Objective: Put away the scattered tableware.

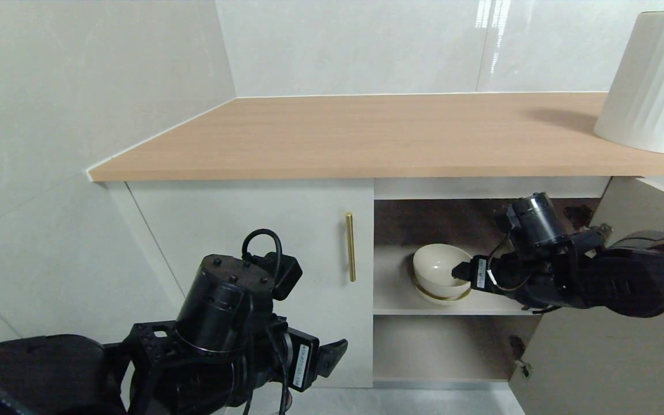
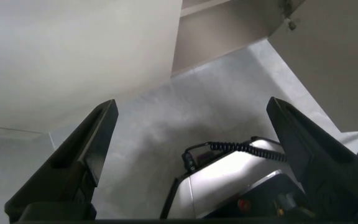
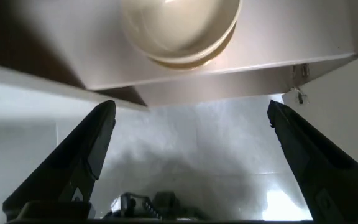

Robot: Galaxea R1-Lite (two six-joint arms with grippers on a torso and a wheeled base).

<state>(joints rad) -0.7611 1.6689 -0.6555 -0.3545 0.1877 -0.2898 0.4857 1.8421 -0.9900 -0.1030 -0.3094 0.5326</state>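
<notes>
Head view: bowl (image 1: 436,266) (on shelf (image 1: 395,301)) just beside right tool (image 1: 461,271), jaws apart.

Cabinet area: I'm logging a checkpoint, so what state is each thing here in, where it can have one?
White left cabinet door with brass handle: shut.
Right cabinet door: swung open.
Cream ceramic bowl: upright, resting on a gold-rimmed dish on the cabinet shelf.
Left gripper: open, empty.
Right gripper: open, empty, close to the bowl.
</notes>
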